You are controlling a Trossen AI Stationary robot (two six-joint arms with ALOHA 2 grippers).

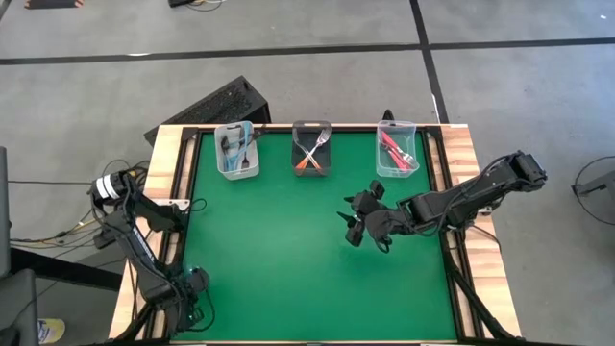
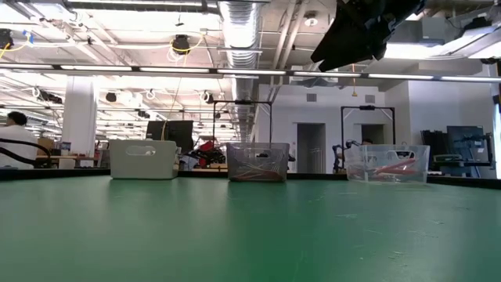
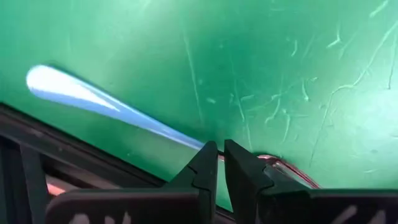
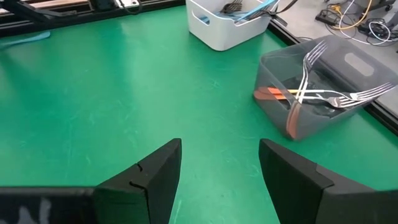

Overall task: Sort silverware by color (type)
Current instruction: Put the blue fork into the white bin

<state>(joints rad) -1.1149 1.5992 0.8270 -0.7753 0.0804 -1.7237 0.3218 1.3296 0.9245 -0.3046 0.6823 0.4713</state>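
Note:
The forks lie in three bins along the far edge. Light blue handles show in the white bin (image 1: pixel 237 154) (image 4: pixel 227 25). Orange-handled forks (image 4: pixel 292 99) cross in the dark bin (image 1: pixel 311 151) and lean on its walls. Pink-red ones (image 2: pixel 391 167) rest in the clear bin (image 1: pixel 397 151). My right gripper (image 1: pixel 354 228) (image 4: pixel 221 146) hangs open and empty, high over the mat (image 2: pixel 344 47), nearer than the dark and clear bins. My left gripper (image 1: pixel 195 286) (image 3: pixel 219 152) sits shut at the near-left corner. A blurred light blue streak (image 3: pixel 93 96) runs up to its fingertips; it is the handle of a utensil.
A black rail (image 3: pixel 62 162) borders the mat close to the left gripper. Green mat (image 1: pixel 288 259) stretches between the bins and the near edge. Wooden side boards (image 1: pixel 461 154) flank the table. A person sits far off in the room (image 2: pixel 14 137).

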